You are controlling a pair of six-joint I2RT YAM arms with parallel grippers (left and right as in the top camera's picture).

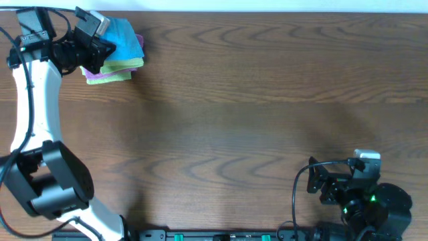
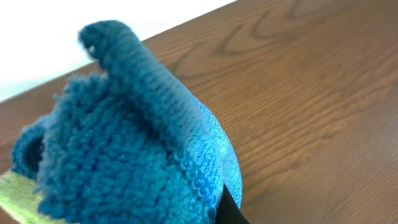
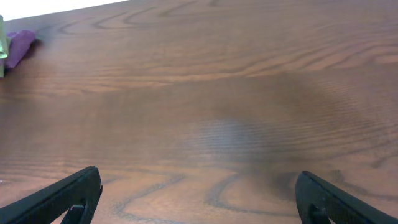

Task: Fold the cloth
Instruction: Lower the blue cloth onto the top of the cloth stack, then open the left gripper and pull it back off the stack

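The sky-blue cloth (image 1: 126,37) lies on top of a small stack at the table's far left corner. My left gripper (image 1: 99,48) is over the stack's left side, shut on the cloth. In the left wrist view the cloth (image 2: 134,155) bunches up and fills the lower left of the frame, and only one black fingertip (image 2: 229,210) shows beside it. My right gripper (image 1: 319,184) rests near the front right of the table, open, with bare wood between its fingers (image 3: 65,196).
Under the blue cloth lie a lime-green cloth (image 1: 127,64) and a purple cloth (image 1: 107,77). The purple cloth's corner (image 3: 18,45) shows far off in the right wrist view. The table's back edge runs just behind the stack.
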